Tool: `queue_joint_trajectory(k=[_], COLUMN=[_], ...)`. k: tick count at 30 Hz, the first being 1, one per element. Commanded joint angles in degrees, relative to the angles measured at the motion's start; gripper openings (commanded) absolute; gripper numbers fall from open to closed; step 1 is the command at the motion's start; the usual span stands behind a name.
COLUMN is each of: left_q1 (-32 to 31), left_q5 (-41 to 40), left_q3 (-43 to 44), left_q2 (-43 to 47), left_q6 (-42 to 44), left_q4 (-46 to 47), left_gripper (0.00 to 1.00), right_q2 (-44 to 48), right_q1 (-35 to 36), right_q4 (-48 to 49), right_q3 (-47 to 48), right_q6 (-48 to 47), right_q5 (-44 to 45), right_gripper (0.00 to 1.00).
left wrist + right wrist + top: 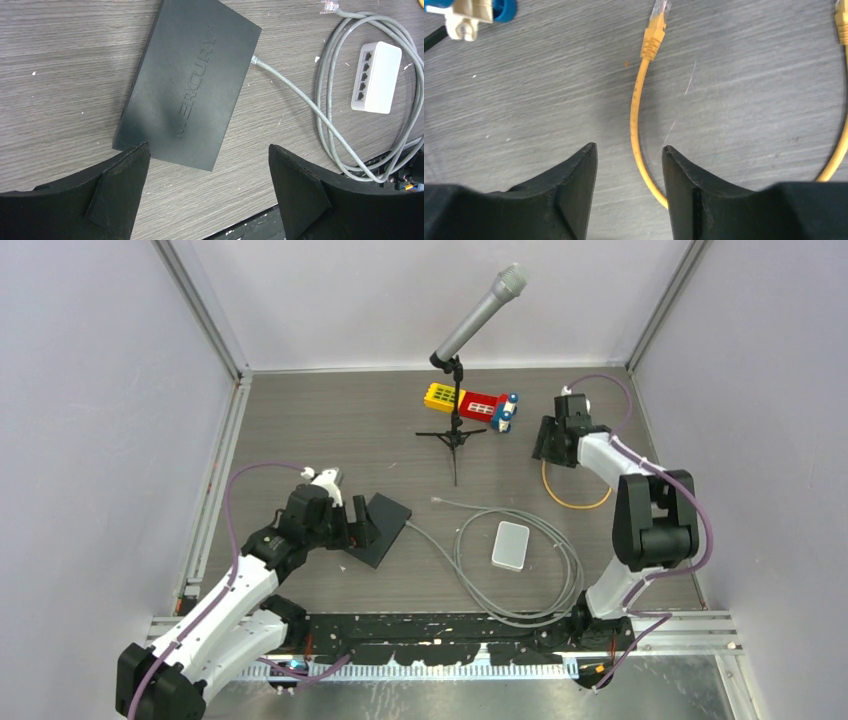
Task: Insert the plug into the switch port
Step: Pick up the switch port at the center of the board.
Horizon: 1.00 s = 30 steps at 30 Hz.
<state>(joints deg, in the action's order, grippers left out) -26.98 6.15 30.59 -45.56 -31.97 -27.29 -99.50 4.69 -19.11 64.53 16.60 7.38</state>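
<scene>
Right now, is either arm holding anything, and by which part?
Nothing is held. The right jaws stand apart around the yellow cable; the left jaws are open.

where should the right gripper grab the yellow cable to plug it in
Grip the yellow cable just behind its plug, coming straight down with a finger on each side. It lies flat, plug pointing away from the right gripper, whose open jaws straddle the cable further back; held there, the plug would likely flop.
</scene>
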Motion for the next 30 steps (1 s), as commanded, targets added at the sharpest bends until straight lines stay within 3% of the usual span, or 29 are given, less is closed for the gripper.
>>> queue_joint_trajectory(k=[1, 2, 6, 15, 23, 30], left_q1=[0.0, 0.0, 0.0, 0.0, 0.0, 0.0], left_q5=[1.2, 2.1, 2.0, 4.4, 5.7, 7.9], left_q3=[0.4, 0.6, 2.0, 3.5, 3.9, 3.7], left_q2=[0.3, 0.1, -1.5, -5.1, -5.9, -6.7], left_q6=[0.8, 1.1, 1.9, 2.0, 2.1, 2.0], left_q4=[2.6, 3.3, 3.9, 7.5, 7.9, 7.9], left_gripper=[0.9, 0.89, 0.89, 0.89, 0.89, 0.89], right_q2=[7.3, 8.7, 18.5, 39.2, 40.0, 34.9], right_q1=[0.1, 0.9, 8.6, 20.5, 28.6, 32.2], right_q4=[-3.5, -4.6, -6.2, -5.2, -7.9, -6.1], right_q3=[-2.2, -3.2, -10.4, -27.8, -29.6, -28.9], right_q6=[2.3, 3.6, 5.6, 21.6, 28.7, 32.2], right_q5=[-3.2, -3.8, -1.8, 3.0, 13.9, 17.3], right_gripper=[0.68, 0.75, 0.76, 0.77, 0.82, 0.83])
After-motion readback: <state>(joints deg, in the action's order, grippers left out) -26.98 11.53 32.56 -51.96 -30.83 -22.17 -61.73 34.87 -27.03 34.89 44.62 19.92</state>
